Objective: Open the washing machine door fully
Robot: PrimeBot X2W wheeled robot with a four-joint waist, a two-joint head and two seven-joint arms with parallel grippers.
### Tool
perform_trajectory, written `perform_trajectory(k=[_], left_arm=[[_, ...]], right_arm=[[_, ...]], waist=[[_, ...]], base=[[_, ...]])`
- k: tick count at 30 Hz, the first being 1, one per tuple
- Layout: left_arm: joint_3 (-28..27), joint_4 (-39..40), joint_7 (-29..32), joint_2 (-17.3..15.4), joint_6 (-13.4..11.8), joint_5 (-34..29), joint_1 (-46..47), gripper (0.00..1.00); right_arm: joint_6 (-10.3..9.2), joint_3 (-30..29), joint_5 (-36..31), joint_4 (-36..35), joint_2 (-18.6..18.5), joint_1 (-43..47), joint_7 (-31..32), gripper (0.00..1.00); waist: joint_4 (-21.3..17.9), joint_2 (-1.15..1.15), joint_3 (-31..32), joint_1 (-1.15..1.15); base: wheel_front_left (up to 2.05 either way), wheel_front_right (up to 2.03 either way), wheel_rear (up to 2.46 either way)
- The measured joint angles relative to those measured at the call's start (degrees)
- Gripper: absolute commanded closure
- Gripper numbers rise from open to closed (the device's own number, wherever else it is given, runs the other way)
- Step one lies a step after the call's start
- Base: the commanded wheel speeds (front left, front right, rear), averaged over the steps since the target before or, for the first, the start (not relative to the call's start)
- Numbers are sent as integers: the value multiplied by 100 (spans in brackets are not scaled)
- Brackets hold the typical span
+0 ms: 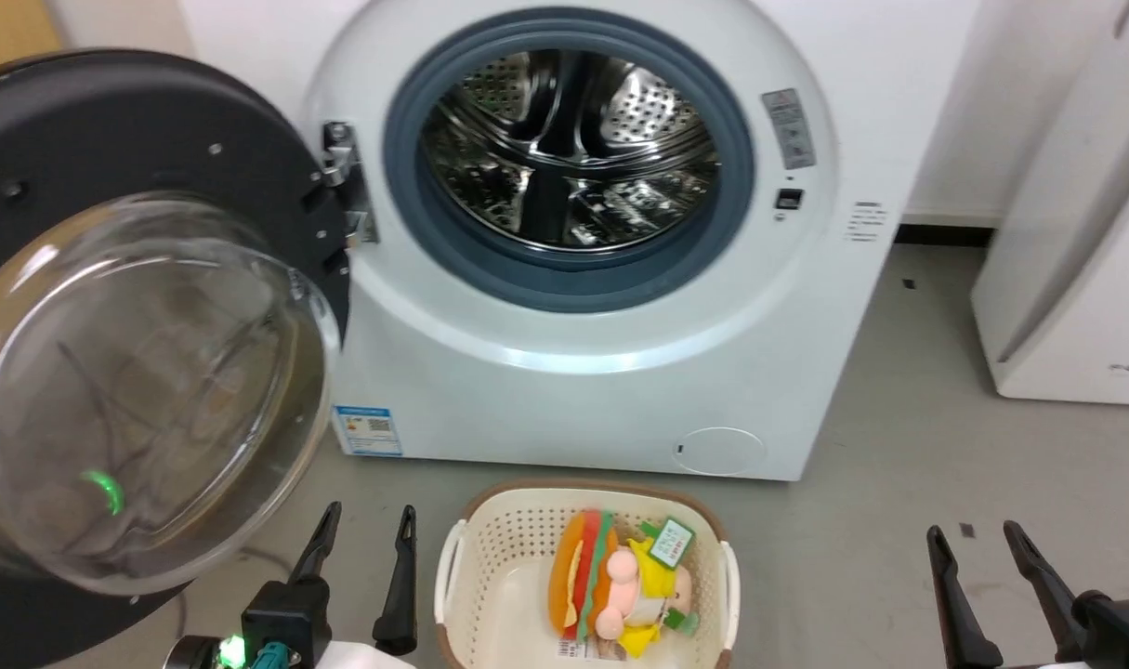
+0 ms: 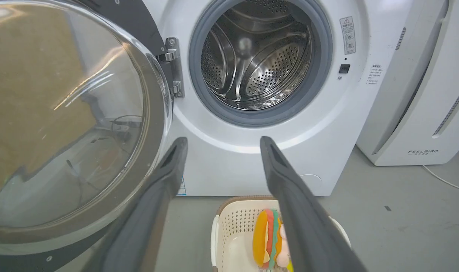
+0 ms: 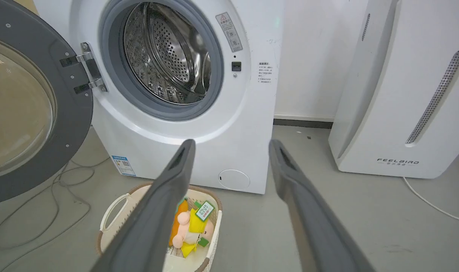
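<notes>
Washing machine door (image 1: 146, 325) is hanging swung wide on its hinge, just beside the left claw (image 1: 369, 511), whose two fingers are spreading apart, grasping nothing. Right claw (image 1: 974, 530) is gaping empty too. Between both claws, one basket (image 1: 490, 539) is sitting on the floor before one washing machine (image 1: 620, 390), its drum showing
</notes>
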State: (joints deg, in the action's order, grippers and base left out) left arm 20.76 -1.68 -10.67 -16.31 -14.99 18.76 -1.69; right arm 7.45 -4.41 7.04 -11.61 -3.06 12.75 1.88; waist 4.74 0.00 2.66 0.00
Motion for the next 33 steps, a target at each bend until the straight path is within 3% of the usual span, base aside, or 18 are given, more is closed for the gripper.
perform_trajectory(k=[7,18,19,33], left_arm=[[-12,-166,-53,51,-20,12,1,0],[-51,-221,-79,46,-64,107,-55,0],[-55,-221,-73,49,-63,107,-55,100],[-198,-210,15,138,56,-22,-54,100]], right_arm=[[0,46,8,-23,-1,10,-3,0],[0,116,58,-14,-1,13,-30,0],[0,116,58,-13,-1,3,-29,100],[0,132,45,67,-2,-32,-23,100]], waist=[[-206,0,15,0],[-111,0,6,0],[-111,0,6,0],[-145,0,-19,0]], base=[[0,0,0],[0,0,0],[0,0,0],[0,0,0]])
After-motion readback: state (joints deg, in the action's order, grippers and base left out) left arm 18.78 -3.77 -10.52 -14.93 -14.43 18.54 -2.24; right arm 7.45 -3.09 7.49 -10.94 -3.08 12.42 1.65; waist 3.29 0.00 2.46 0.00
